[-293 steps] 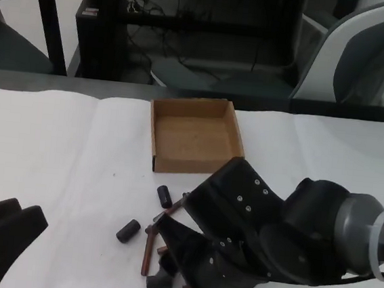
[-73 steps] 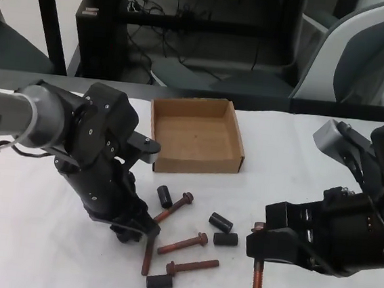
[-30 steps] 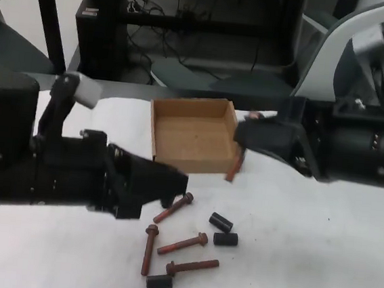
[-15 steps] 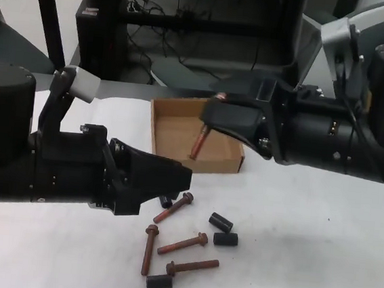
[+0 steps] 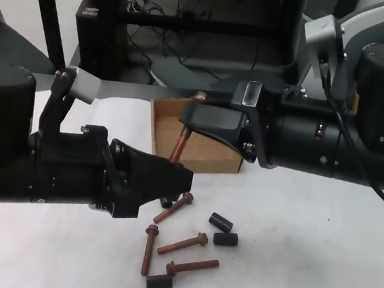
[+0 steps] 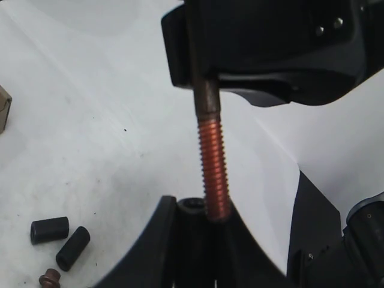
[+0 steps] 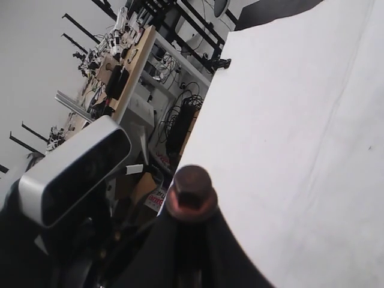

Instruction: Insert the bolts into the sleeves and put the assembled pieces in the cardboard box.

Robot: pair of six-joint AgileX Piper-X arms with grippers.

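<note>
My right gripper is shut on a copper-coloured bolt just below its head, and the bolt hangs tilted in front of the cardboard box. In the right wrist view the bolt head sits on top of the shut fingers. My left gripper is shut on a black sleeve. The bolt's threaded end reaches the sleeve's open end. I cannot tell whether it is inside. The right gripper hangs above it.
Several loose bolts and black sleeves lie on the white cloth below the two grippers. Two sleeves lie side by side on the cloth. Behind the bench stand chairs and a dark rack.
The right arm has lifted the bolt and carried it leftward across the front of the box to the left gripper. The left arm has hardly moved in the last second.
</note>
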